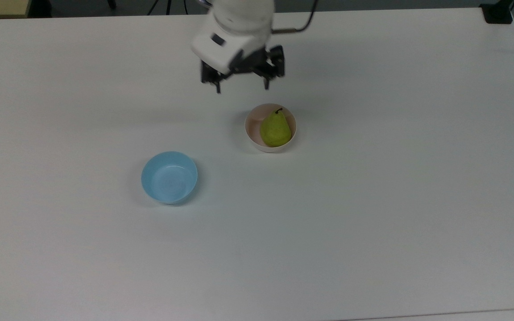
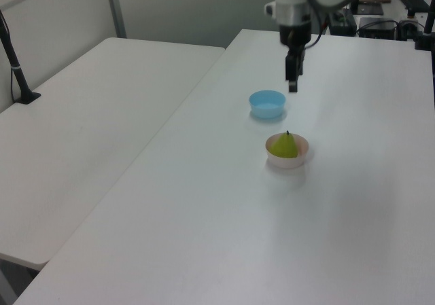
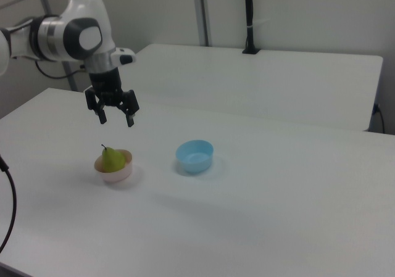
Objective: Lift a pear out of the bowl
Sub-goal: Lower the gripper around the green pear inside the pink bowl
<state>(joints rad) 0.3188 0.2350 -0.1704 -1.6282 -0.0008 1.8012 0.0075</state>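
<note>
Jaws spread wide, nothing between them. Gripper (image 1: pixel 242 87) points down, above the table (image 1: pixel 373 200), clear of every object. In the right view the gripper (image 3: pixel 116 119) hangs in the air above and slightly toward the right view's right of the bowl (image 3: pixel 115 173); both fingertips are clearly separate there. In the left view the gripper (image 2: pixel 292 84) is seen edge-on, so the gap can't be read from that angle.

Top view, clock directions from the gripper:
- bowl (image 1: pixel 253 133), pale pink, sits near, at roughly 5 o'clock.
- pear (image 1: pixel 275 129) stands inside that bowl, stem end toward 12 o'clock, leaning on the side of the bowl at 3 o'clock. Not touched by the fingers.
- blue bowl (image 1: pixel 169 177) is at about 7 o'clock, well apart from the gripper and apart from the pink bowl. Nothing in it.

Left view: pear (image 2: pixel 286 146) upright in bowl (image 2: pixel 288 159), stem up; blue bowl (image 2: pixel 267 104) is at about 11 o'clock from it.

Right view: pear (image 3: pixel 112 159) in the bowl, blue bowl (image 3: pixel 195 155) at 3 o'clock from it.

White arm wrist (image 1: pixel 234 31) enters from 12 o'clock in the top view.
</note>
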